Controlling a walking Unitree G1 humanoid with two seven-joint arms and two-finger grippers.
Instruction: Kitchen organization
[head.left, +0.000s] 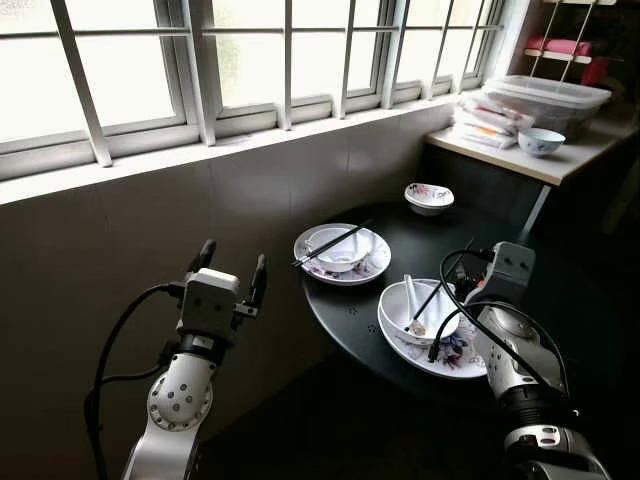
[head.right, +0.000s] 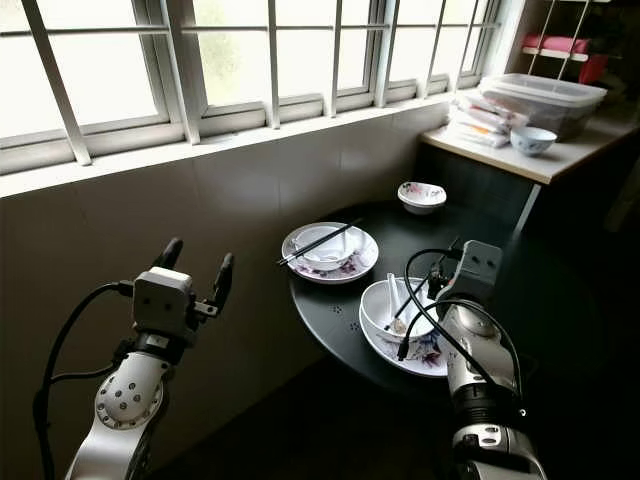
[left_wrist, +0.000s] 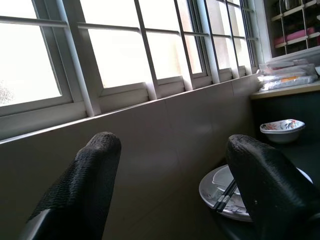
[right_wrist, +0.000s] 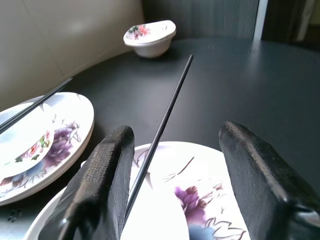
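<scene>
Both sets of jaws stand spread w/ nothing between them.

Left eye view: left gripper (head.left: 232, 268) is raised in front of the tiled wall under the window, well apart from the round dark worktop (head.left: 400, 250). Right gripper (head.left: 478, 268) sits low over the worktop's near side, just beside the near plate (head.left: 450, 355). That plate carries a white bowl (head.left: 400, 305) w/ a spoon (head.left: 412, 300) in it and a black chopstick (head.left: 432, 295) lying across. Far plate (head.left: 375, 268), nearer the wall, holds another bowl (head.left: 340, 250) w/ a chopstick pair (head.left: 330, 245) across its rim. Small floral bowl (head.left: 429, 197) stands alone farther back. Beyond, a pale side counter (head.left: 540, 160) bears a clear plastic bin (head.left: 550, 100), stacked packets (head.left: 485, 120) and one more small bowl (head.left: 541, 141).

Right eye view: same layout.

Left wrist view: fingers (left_wrist: 82, 185) wide apart, wall and window between them; far plate and small floral bowl beyond.

Right wrist view: fingers (right_wrist: 100, 180) wide apart above the near plate's rim; single chopstick runs up between them, closer to one finger, touching or not — cannot tell.
</scene>
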